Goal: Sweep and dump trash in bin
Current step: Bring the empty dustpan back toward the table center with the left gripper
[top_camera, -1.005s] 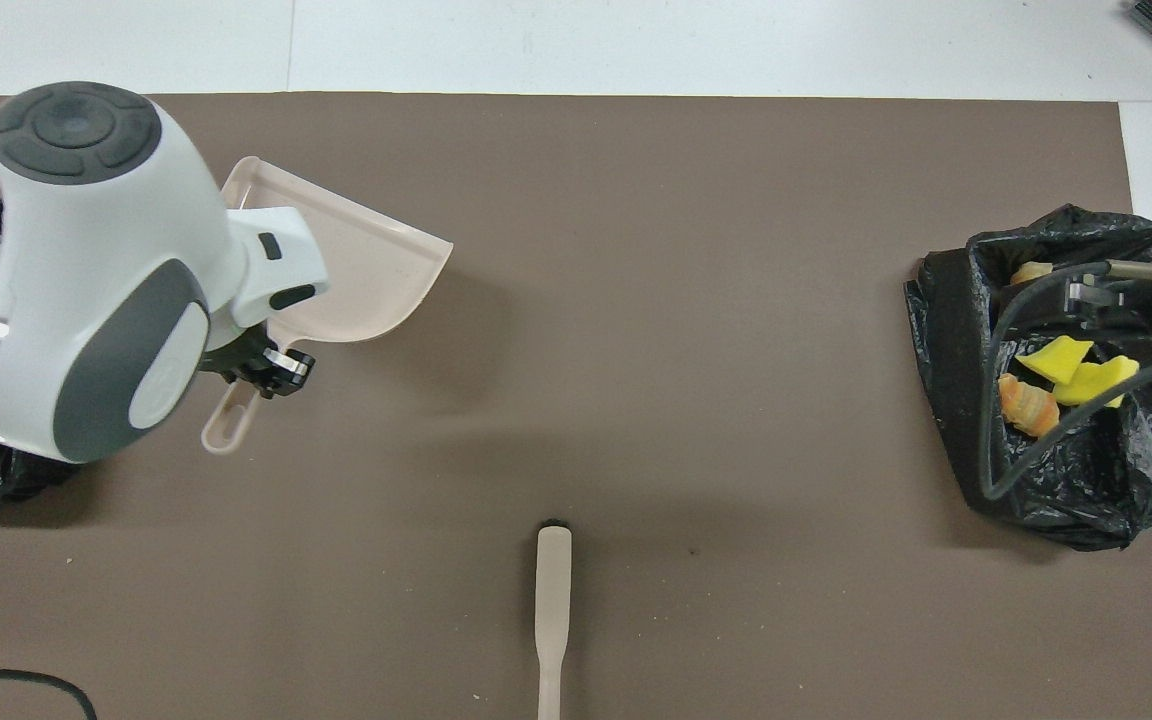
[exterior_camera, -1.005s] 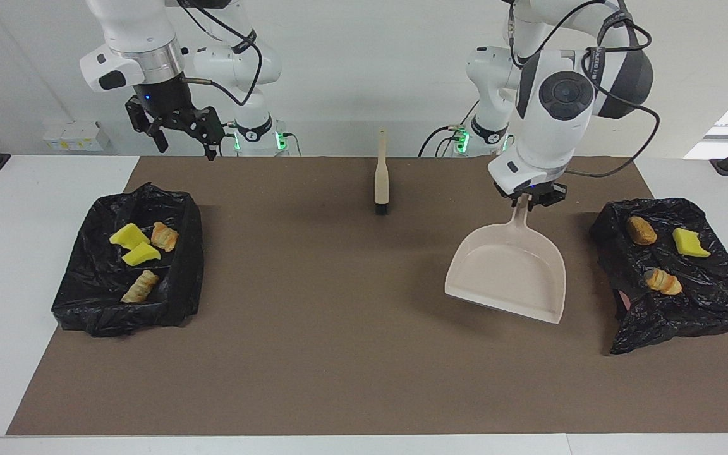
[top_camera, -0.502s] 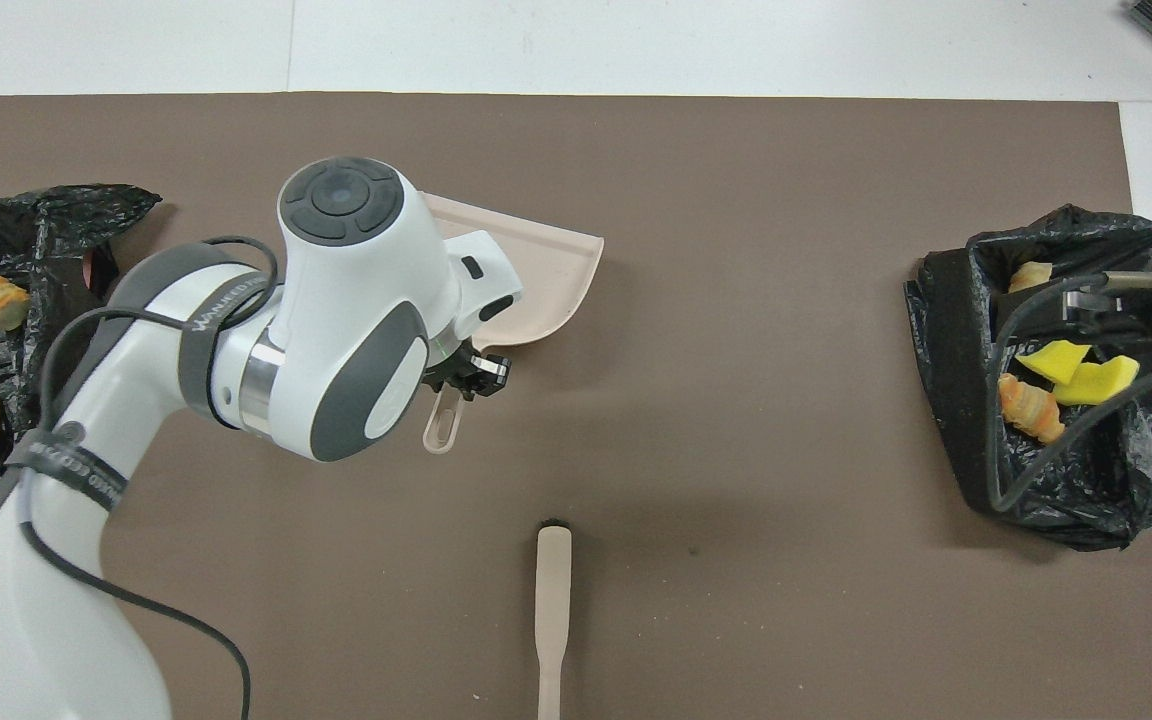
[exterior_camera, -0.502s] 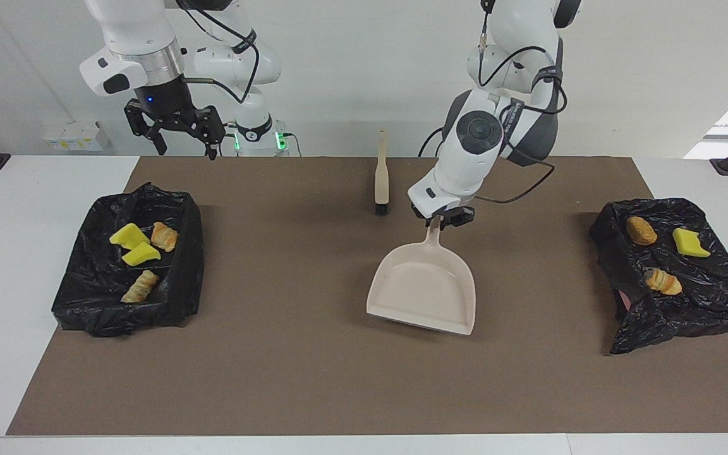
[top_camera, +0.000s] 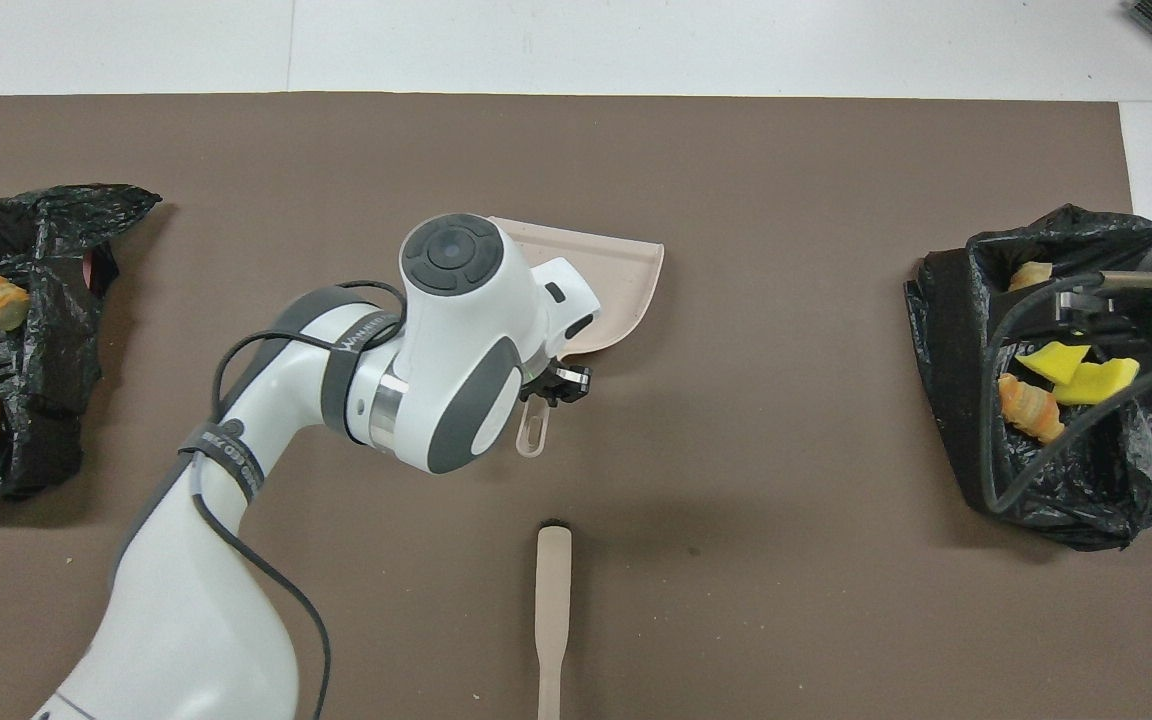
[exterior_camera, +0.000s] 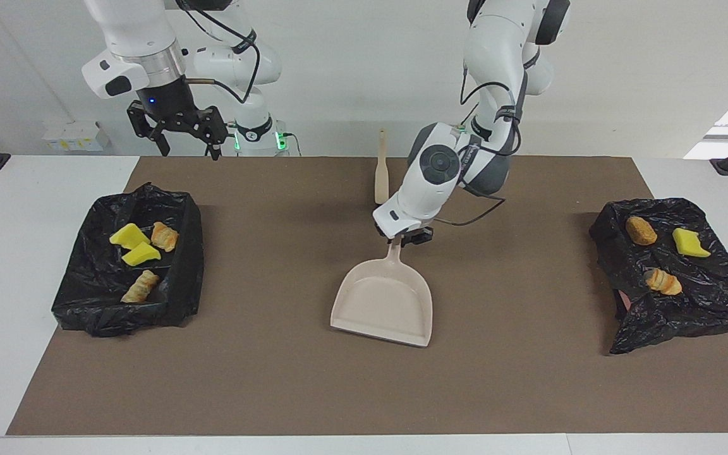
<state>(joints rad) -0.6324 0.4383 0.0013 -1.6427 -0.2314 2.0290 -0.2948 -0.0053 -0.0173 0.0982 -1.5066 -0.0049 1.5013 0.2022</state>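
My left gripper (exterior_camera: 409,239) is shut on the handle of the beige dustpan (exterior_camera: 384,303), which is empty and tilted lip-down low over the middle of the mat; it also shows in the overhead view (top_camera: 621,285). All the trash I see lies in two black-lined bins. The bin at the right arm's end (exterior_camera: 86,297) holds yellow chunks (exterior_camera: 129,235) and bread lumps (exterior_camera: 165,236). The bin at the left arm's end (exterior_camera: 705,303) holds a brown lump (exterior_camera: 641,230), a yellow chunk (exterior_camera: 690,242) and a bread lump (exterior_camera: 663,281). My right gripper (exterior_camera: 181,136) is open, raised over its bin.
The beige brush (top_camera: 553,600) lies on the brown mat (exterior_camera: 275,379) near the robots, between the two arm bases; in the facing view its bristle end is hidden by the left arm. White table shows around the mat.
My left arm has carried the dustpan from beside the bin at its own end to the middle of the mat. The right gripper has barely moved.
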